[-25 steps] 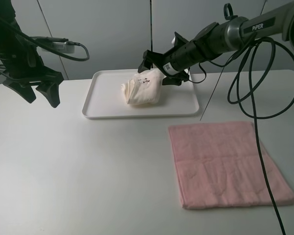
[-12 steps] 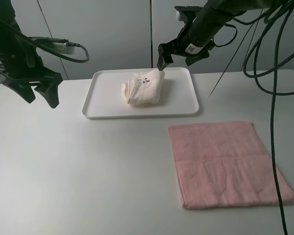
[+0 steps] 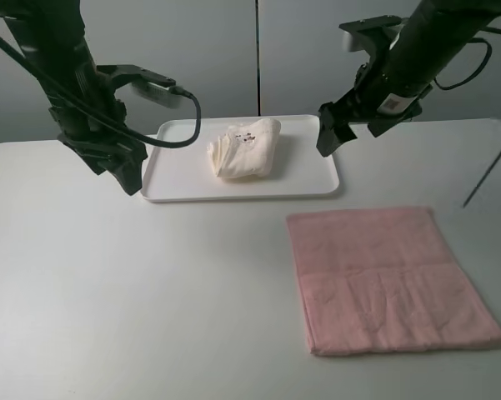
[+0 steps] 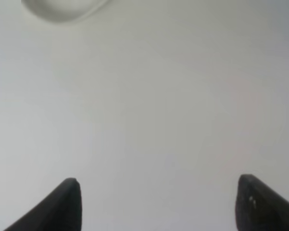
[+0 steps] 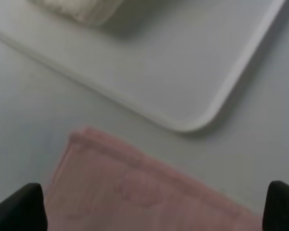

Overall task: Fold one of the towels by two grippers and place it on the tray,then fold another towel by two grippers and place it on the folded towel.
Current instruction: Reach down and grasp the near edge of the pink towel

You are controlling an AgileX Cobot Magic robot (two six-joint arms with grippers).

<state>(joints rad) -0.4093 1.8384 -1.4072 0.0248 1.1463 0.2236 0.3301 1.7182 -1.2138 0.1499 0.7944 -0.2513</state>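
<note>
Towels, two in all, on one white table [image 3: 108,292], alongside one tray [image 3: 233,197] and two grippers. At far left, left gripper [image 3: 121,171] hanging well above bare tabletop just beside the tray's left end, black fingers [image 4: 67,204] spread wide with nothing between them. Next, the single white tray at the back of the table, carrying the cream towel [image 3: 244,148], folded into a thick bundle near the tray's middle, small printed motif facing up. Further right, right gripper [image 3: 338,137] poised above the tray's right edge, jaws likewise splayed apart and empty, clear of the cream towel. Nearest the camera and farthest right, the pink towel [image 3: 388,279], spread flat on the table, apart from the tray, one faint crease running across it, touched by neither gripper.
</note>
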